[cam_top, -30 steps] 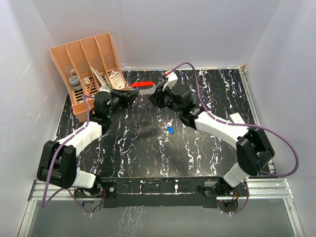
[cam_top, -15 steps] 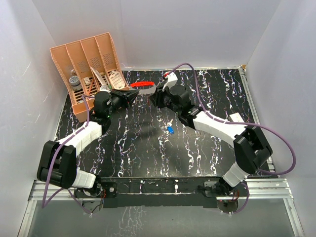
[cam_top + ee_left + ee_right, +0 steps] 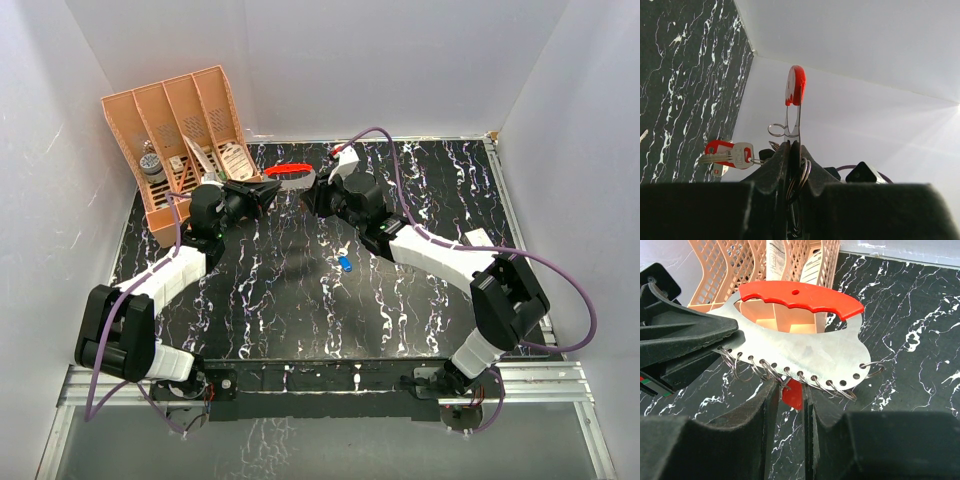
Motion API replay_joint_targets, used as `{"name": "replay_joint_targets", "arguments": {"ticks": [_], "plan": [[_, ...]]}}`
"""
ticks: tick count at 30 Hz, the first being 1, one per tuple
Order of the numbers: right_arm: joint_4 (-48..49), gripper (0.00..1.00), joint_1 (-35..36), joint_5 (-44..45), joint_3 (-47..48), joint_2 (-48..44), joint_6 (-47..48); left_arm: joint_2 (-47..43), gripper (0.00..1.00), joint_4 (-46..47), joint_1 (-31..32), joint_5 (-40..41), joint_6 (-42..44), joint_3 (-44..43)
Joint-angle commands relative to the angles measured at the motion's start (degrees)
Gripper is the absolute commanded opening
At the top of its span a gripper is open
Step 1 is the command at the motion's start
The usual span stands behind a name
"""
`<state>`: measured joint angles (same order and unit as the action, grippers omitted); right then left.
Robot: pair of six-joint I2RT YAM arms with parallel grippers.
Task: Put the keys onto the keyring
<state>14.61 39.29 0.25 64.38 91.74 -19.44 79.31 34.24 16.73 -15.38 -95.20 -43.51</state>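
Note:
The keyring (image 3: 800, 352) is a flat whitish-grey plate with a red grip (image 3: 800, 296) and a row of small wire rings along its lower edge. It hangs above the back of the table (image 3: 287, 171). My left gripper (image 3: 794, 146) is shut on the plate's edge (image 3: 270, 190). My right gripper (image 3: 791, 390) is part open at the red-headed key (image 3: 793, 394) just under the rings, the key's tip touching one ring. The left wrist view shows this red key (image 3: 729, 154) side on. The blue-headed key (image 3: 345, 264) lies loose on the black table.
An orange slotted organiser (image 3: 185, 125) with papers and a small jar stands at the back left, right behind the keyring (image 3: 765, 265). White walls close in the table on three sides. A small white tag (image 3: 480, 238) lies at the right.
My right gripper has edged slightly left, closer to the keyring. The left arm and the blue key have not moved.

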Motion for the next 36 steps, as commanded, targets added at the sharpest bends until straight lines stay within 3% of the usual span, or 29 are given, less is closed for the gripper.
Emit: {"name": "replay_joint_targets", "arguments": {"ticks": [1,19,36], "plan": [[5.1,0.23,0.2,0.5,1.6,-1.8,1.2,-2.6,0.00,2.1,0.5,-1.1,-0.6,-1.1],[7.0,0.23,0.3,-2.2,1.8,-1.4,1.8,-1.2,0.00,3.3,0.8,-1.3,-1.0,-0.7],[8.2,0.09,0.5,-1.0,0.9,-3.3,3.7,0.4,0.00,3.8,0.9,-1.5,-1.0,0.5]]}}
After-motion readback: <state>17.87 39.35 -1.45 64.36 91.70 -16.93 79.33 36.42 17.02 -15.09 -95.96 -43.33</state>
